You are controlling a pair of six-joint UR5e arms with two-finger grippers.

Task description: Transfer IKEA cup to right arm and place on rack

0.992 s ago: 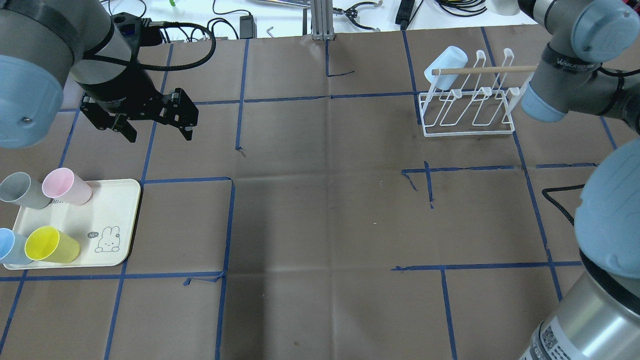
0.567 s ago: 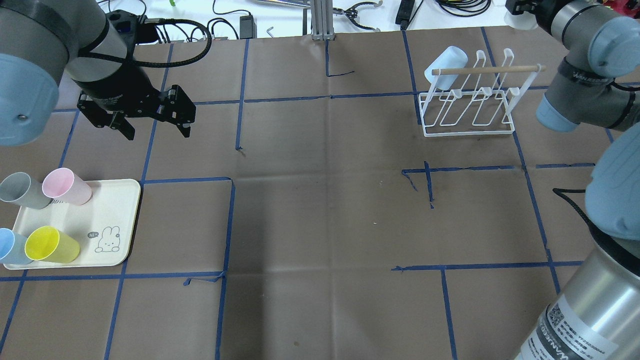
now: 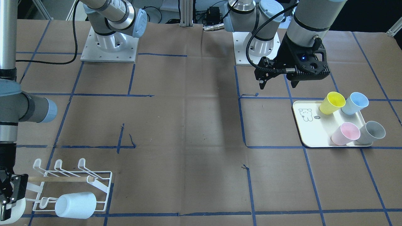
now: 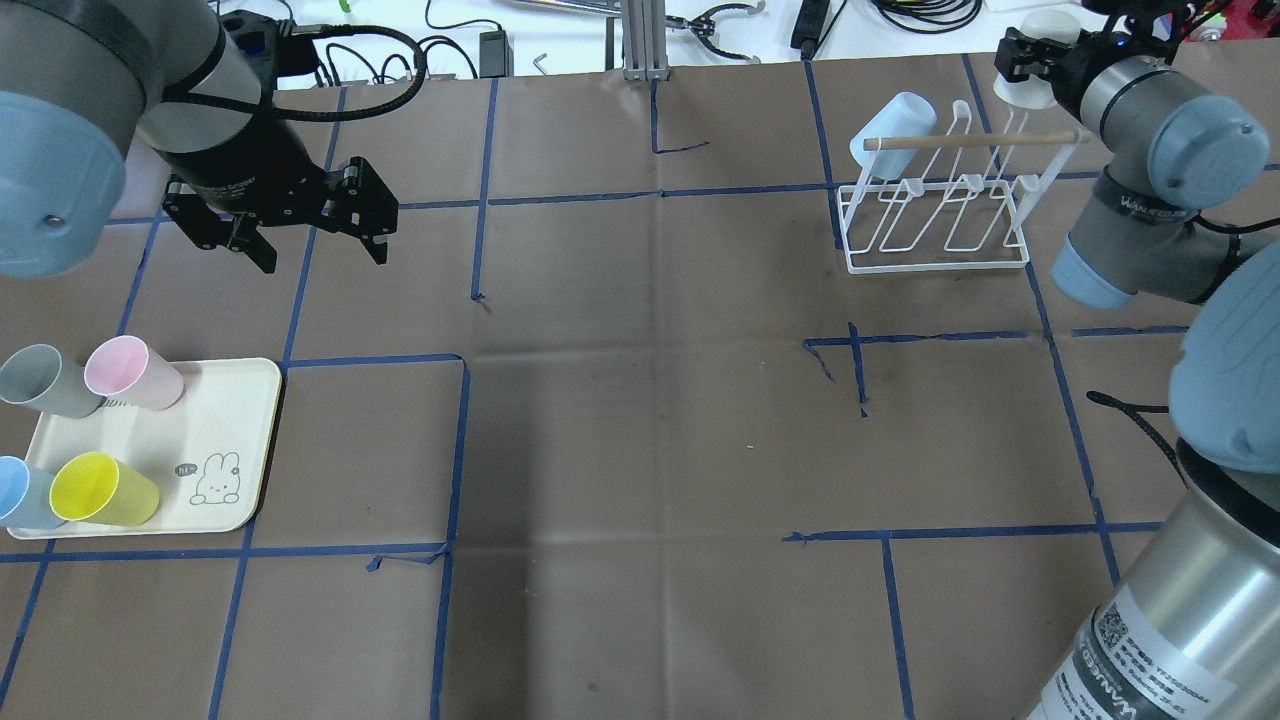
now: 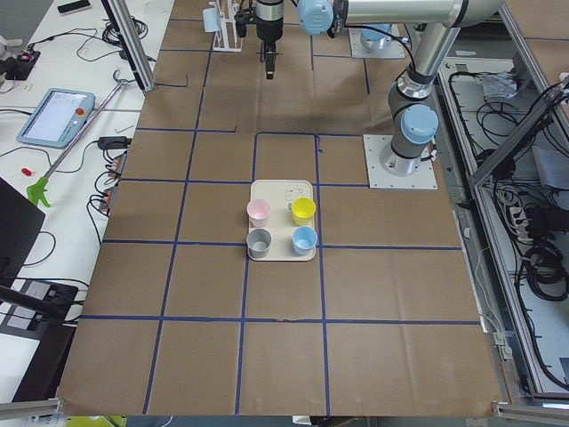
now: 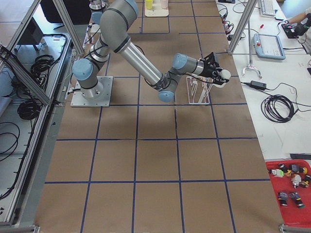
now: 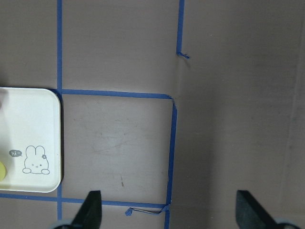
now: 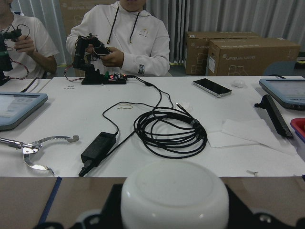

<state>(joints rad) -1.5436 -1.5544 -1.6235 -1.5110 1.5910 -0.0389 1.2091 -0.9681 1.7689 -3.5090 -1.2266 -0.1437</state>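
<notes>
Currently cream tray (image 4: 235, 400), lower left, holds yellow cup (image 4: 100, 490), blue cup (image 4: 18, 495), pink cup (image 4: 130, 372), grey cup (image 4: 45, 380); rack (image 4: 935, 262) carries pale-blue cup (image 4: 895, 128); right gripper (image 4: 1030, 62) pinches white cup (image 8: 174, 195); left gripper (image 4: 322, 258) spread, empty.

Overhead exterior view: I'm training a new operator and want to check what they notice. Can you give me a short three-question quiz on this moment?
1. True or false: the left gripper holds a cup.
2. How many cups stand on the tray?
3. The right gripper holds: A) a white cup; B) a yellow cup; C) nothing.

Key: 1 false, it is open and empty; 2 four; 3 A.
</notes>
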